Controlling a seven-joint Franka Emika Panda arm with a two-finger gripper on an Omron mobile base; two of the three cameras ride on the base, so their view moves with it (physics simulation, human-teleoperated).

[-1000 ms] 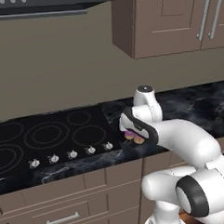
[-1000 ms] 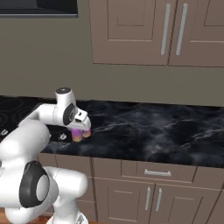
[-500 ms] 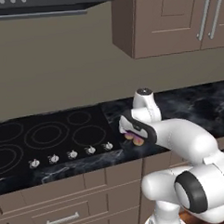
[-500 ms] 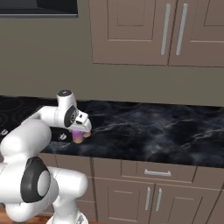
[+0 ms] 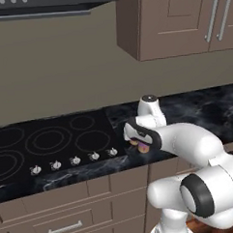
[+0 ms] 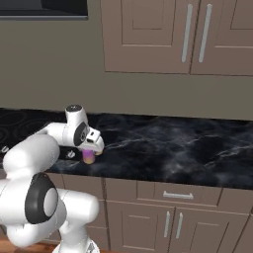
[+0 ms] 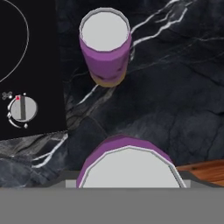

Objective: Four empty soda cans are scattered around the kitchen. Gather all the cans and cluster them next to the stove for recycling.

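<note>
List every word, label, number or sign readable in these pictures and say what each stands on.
No readable text anywhere.
Silver stove knob on the flat black glass cooktop: a small red mark and tiny white dial markings, too small to read.
Purple soda can with orange base on the dark marble counter: no label visible.
Nearer purple soda can at the gripper: plain silver top, no print.

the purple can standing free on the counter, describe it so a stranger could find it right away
Start at the black glass stove and go to its knob at the right front corner. On the dark marble counter just beside it stands a purple soda can, silver top, orange at the base. Unlike the other purple can, which sits right at the gripper, this one stands free.
</note>
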